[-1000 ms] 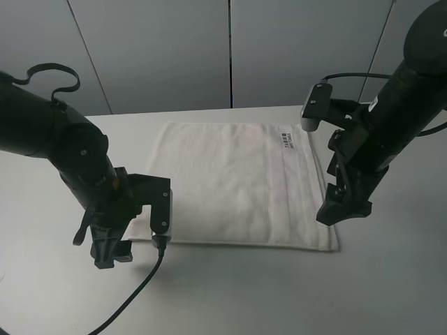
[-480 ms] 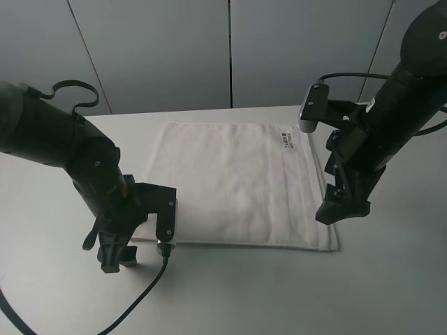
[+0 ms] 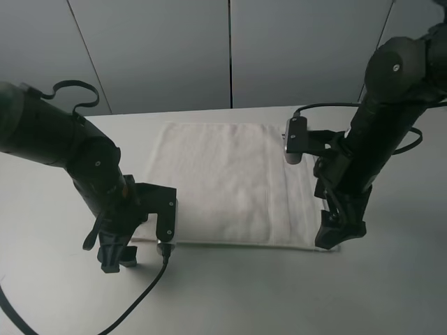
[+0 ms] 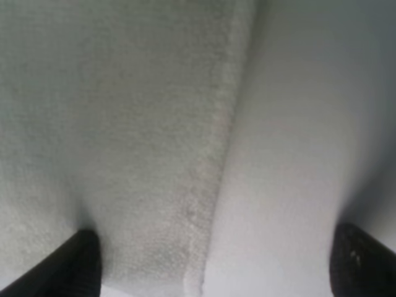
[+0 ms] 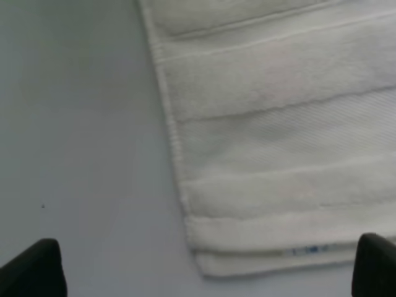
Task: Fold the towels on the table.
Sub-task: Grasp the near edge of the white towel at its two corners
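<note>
Left claw (image 3: 114,259) and right claw (image 3: 340,234) gape empty at near corners of the towel (image 3: 223,181), table (image 3: 265,300) stretching beyond.

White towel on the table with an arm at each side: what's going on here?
Setup for a fold: the white terry-cloth towel lies flat on the plain white table. The left gripper sits low at its near left corner, the right gripper at its near right corner. Both are open, straddling the corners; nothing is gripped yet.
</note>
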